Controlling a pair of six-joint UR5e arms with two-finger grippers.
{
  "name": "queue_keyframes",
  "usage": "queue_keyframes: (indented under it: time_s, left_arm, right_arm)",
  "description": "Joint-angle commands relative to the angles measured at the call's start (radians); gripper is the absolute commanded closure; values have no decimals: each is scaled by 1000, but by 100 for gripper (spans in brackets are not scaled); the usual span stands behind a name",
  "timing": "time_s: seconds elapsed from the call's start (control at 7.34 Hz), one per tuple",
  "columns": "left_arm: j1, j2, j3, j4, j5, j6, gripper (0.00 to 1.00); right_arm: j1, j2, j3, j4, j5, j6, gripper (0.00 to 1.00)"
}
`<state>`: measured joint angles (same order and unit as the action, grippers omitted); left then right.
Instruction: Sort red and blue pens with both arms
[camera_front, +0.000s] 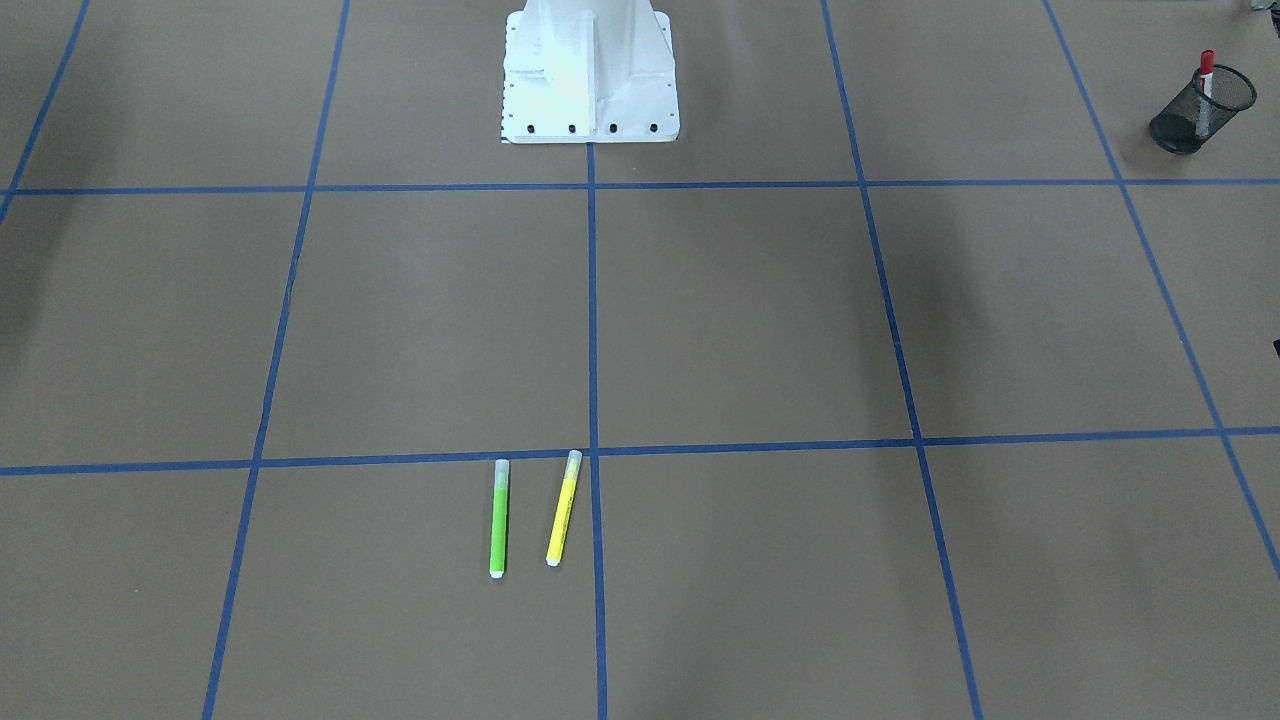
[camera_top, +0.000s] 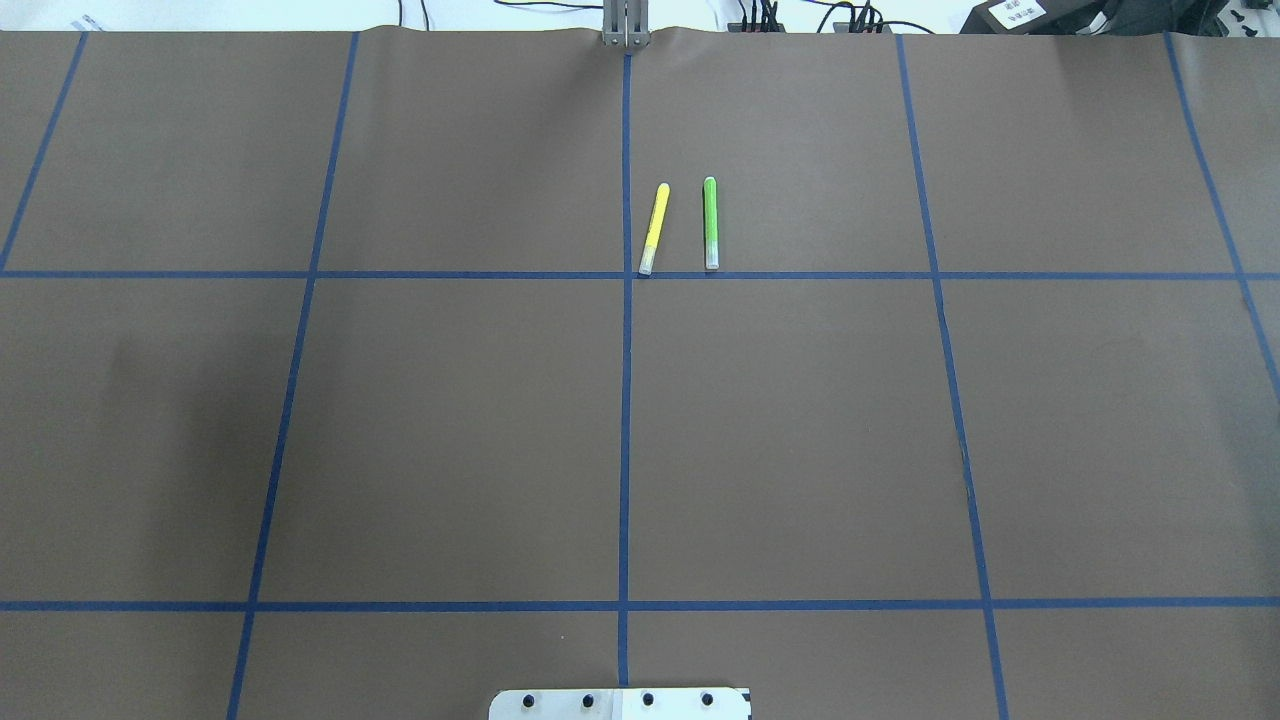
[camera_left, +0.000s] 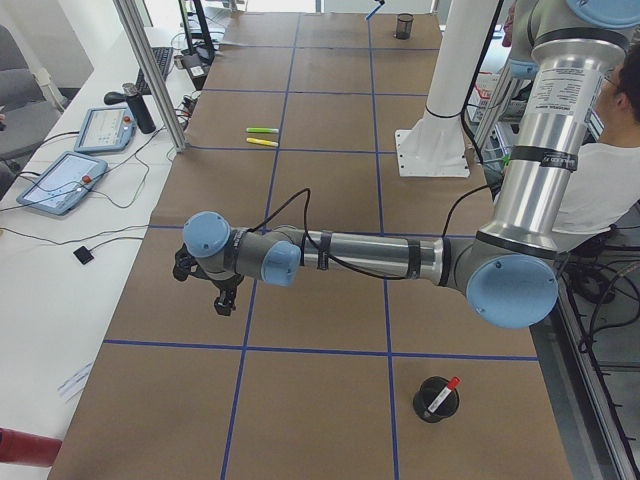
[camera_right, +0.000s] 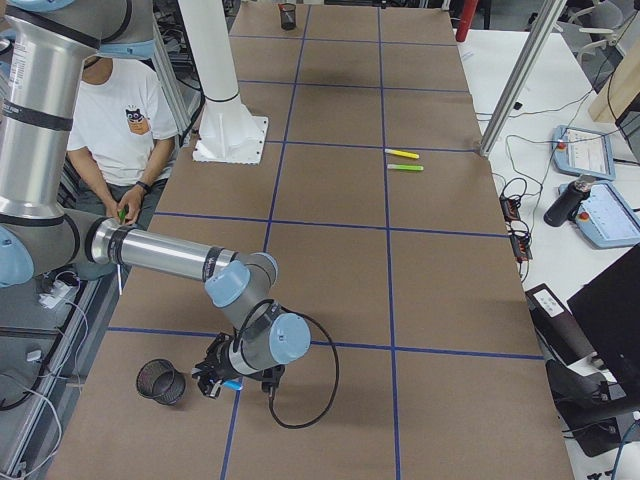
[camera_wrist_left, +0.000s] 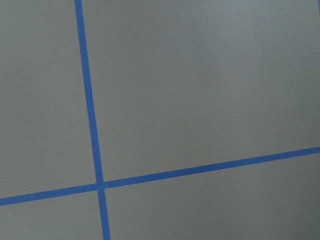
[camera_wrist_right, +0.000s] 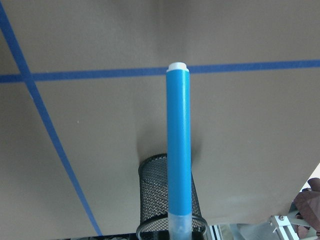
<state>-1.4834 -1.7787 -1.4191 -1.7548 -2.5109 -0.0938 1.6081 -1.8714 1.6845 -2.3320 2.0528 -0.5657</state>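
A robotics lab, shown by teach pendant (camera_left: 57, 183), aluminium frame post (camera_left: 152, 70) and tape-gridded worktable (camera_top: 450, 420).

Seen along a blue highlighter (camera_wrist_right: 178, 145) standing lengthwise mid-picture, white end at top, translucent cap at bottom overlapping the rim of a black mesh cup (camera_wrist_right: 152, 192), over a brown surface (camera_wrist_right: 250, 130) crossed by 2 blue tape lines (camera_wrist_right: 100, 74).

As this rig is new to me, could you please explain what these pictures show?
A robot's left arm and right arm work at a taped brown table. Four cameras watch from the front, overhead and both ends; two ride on the wrists. A green highlighter and a yellow highlighter lie side by side. A mesh cup on the robot's left holds a red-capped marker. The right wrist view shows a blue highlighter over a second mesh cup, seemingly held by the right gripper, fingers unseen.
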Motion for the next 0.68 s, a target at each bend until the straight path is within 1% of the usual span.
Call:
queue_keyframes:
  time_s: [0.0, 0.14, 0.41, 0.54]
  left_arm:
    - [0, -4, -6, 0, 0, -1, 0]
    - [0, -5, -6, -2, 0, -1, 0]
    - [0, -8, -12, -2, 0, -1, 0]
    - [0, -5, -36, 3, 0, -1, 0]
  right_arm:
    - [29, -41, 7, -82, -34, -81, 100]
    - [38, -44, 9, -123, -58, -138, 100]
    - [73, -51, 12, -190, -94, -189, 100]
    - [99, -51, 12, -216, -124, -210, 100]
